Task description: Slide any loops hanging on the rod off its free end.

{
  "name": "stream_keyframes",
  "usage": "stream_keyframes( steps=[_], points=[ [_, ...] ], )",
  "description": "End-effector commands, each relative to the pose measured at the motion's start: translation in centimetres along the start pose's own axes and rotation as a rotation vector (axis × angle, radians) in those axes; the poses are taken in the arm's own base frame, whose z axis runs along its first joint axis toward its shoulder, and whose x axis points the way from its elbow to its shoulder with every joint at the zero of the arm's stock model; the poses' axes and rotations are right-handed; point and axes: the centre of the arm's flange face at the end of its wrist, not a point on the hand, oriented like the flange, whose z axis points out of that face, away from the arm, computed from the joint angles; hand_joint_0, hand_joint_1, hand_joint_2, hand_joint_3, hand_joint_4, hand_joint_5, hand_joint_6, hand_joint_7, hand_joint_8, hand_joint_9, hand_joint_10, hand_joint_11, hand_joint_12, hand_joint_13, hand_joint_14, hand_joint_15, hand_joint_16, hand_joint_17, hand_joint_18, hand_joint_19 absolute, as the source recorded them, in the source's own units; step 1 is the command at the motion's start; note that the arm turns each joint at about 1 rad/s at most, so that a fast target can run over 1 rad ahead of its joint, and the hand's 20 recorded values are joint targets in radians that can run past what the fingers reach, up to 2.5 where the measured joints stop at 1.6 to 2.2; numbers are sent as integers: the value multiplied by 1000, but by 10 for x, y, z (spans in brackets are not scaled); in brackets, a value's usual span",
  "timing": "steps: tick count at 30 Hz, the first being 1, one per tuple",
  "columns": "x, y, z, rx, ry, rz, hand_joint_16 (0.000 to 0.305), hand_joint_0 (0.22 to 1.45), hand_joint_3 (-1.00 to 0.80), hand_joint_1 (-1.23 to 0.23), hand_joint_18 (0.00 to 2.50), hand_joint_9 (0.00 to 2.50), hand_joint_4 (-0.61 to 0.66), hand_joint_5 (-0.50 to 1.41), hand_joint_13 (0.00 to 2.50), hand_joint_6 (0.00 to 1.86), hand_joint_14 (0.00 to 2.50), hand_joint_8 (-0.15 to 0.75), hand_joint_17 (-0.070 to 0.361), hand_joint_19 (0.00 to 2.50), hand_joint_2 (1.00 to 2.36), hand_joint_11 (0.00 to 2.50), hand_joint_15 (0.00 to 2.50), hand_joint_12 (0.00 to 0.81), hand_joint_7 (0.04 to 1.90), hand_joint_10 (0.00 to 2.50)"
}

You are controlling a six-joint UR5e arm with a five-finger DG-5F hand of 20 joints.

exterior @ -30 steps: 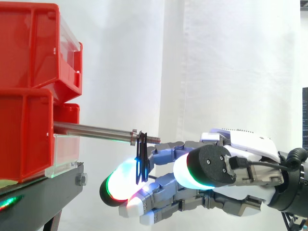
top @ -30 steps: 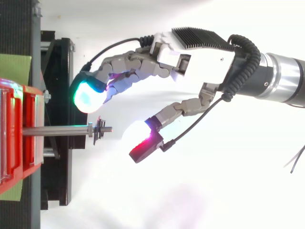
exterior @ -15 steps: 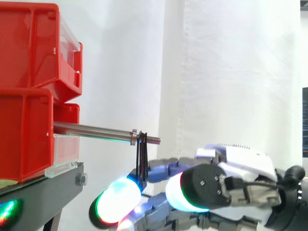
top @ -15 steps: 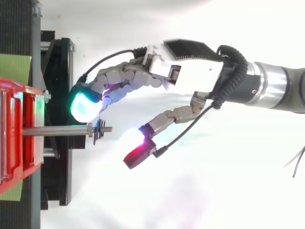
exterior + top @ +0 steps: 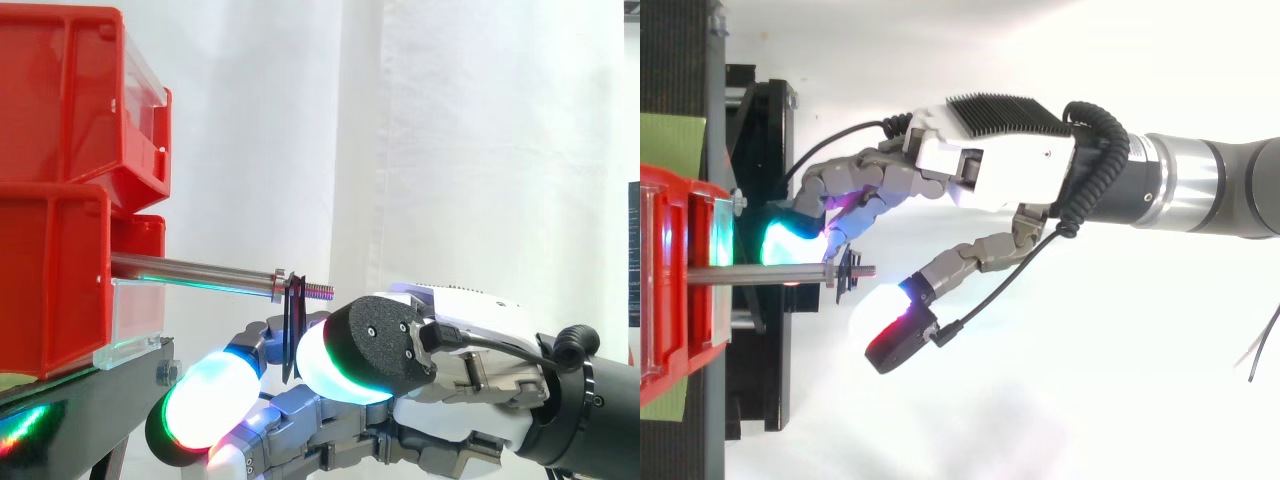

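Behind work: plain white curtain (image 5: 480, 150). At left: stacked red plastic bins (image 5: 60, 100) on black metal stand (image 5: 770, 180).

Out of lower bin toward right: straight grey steel rod (image 5: 190, 271), threaded at free end.

On rod, just before thread, beside small nut: thin black loop (image 5: 291, 315), hanging straight down, still not off.

Around rod end: robot hand (image 5: 990, 175), released, grasping nothing. Glowing fingertips (image 5: 790, 240) close along one side of rod, past loop; thumb pad (image 5: 885, 320) on other side, near loop, contact unclear.
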Motion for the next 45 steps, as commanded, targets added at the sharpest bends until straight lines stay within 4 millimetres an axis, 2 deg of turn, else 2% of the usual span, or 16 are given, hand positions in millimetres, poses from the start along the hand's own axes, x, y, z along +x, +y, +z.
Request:
stream_keyframes(
  steps=[1, 7, 19, 27, 30, 31, 35, 41, 45],
  points=[
    [0, 1, 1, -1, 5, 0, 37, 611, -435, -620, 576, 833, 250, -95, 631, 502, 6, 252, 84, 361, 1005, 187, 145, 296, 1105, 6],
    [2, 0, 1, -1, 7, -3, 37, 621, -418, -613, 581, 844, 226, -85, 639, 502, 6, 255, 84, 371, 1007, 183, 151, 298, 1181, 6],
    [-1, 1, 1, -17, 27, -2, 38, 609, -430, -590, 591, 853, 219, -80, 650, 501, 6, 256, 85, 377, 1005, 191, 160, 299, 1210, 8],
    [7, 4, -2, -54, 127, -20, 38, 610, -430, -613, 595, 854, 220, -79, 657, 501, 6, 256, 85, 377, 1006, 197, 163, 301, 1226, 7],
    [2, 10, -3, -39, 143, -20, 38, 609, -435, -622, 599, 854, 216, -77, 660, 501, 6, 259, 85, 376, 1004, 191, 160, 300, 1243, 6],
    [-6, 17, -2, -28, 144, -21, 38, 609, -434, -623, 600, 854, 212, -77, 660, 501, 6, 260, 85, 376, 1006, 197, 160, 301, 1243, 7],
    [-10, 25, -2, -12, 149, -21, 38, 609, -435, -623, 600, 854, 218, -79, 661, 501, 6, 259, 85, 375, 1004, 202, 160, 301, 1237, 7],
    [-13, 25, -1, -10, 122, -19, 38, 607, -440, -624, 598, 848, 230, -85, 658, 501, 6, 257, 85, 376, 1004, 198, 161, 301, 1184, 7],
    [-15, 16, -3, 9, 104, -10, 38, 604, -443, -625, 600, 843, 237, -90, 657, 502, 6, 256, 85, 383, 1004, 195, 160, 302, 1139, 7]
  ],
)
